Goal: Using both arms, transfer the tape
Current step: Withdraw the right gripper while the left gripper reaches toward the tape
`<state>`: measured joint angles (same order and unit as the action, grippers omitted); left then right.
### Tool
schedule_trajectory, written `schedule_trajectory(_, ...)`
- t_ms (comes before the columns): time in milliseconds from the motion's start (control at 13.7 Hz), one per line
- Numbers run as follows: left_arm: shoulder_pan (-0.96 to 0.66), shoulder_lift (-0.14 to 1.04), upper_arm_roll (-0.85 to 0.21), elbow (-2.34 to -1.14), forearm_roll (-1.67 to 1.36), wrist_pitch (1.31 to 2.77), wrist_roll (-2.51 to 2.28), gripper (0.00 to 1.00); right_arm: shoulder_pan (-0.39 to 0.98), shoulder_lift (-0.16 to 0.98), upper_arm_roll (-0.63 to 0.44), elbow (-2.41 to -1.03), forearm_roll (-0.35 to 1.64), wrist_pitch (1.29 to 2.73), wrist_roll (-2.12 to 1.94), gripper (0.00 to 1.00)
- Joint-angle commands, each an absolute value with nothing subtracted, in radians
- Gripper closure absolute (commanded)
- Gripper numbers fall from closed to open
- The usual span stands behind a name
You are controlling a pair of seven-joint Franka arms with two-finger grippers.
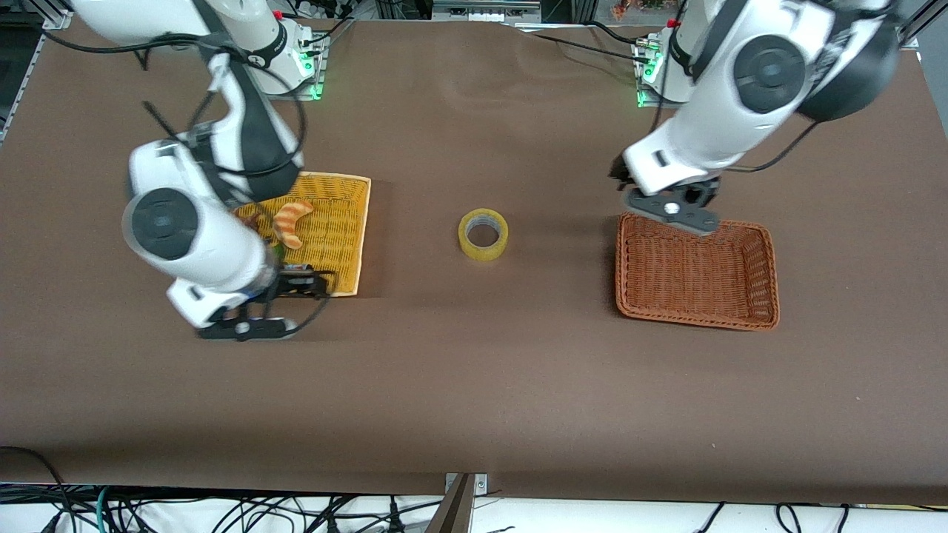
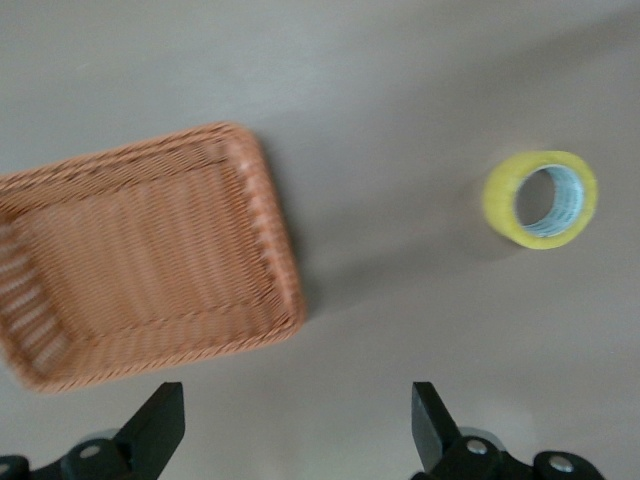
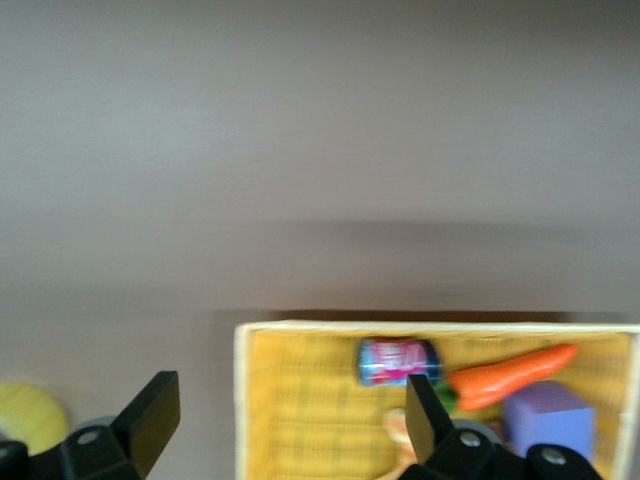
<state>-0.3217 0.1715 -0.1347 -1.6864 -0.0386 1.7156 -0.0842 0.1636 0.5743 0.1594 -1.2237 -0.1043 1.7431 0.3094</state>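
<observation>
Tape (image 1: 483,235) lies on the table between two baskets; both arms' jaws seemingly gape open, holding nothing.

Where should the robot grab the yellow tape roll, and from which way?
Probably from straight above. The tape lies flat on the bare table between the two baskets, hole facing up, with nothing touching it. One finger could go into the hole and one outside, pinching the ring's wall. Its round outside is wide and may slip. Both the left gripper and the right gripper are open.
</observation>
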Motion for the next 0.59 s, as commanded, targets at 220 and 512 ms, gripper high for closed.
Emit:
schedule_trajectory(220,-0.391,0.455,-0.245,-1.675,-0.049,2.029,-0.158,0.0,-0.061,0.309,0.179,-1.426,-0.064,1.652,0.172,0.0)
schedule_trajectory(512,-0.463,0.59,-0.249,-1.677,-0.034,2.219,-0.232,0.0,-0.135,0.126,0.173,-1.607,-0.135,1.698,0.017,0.0)
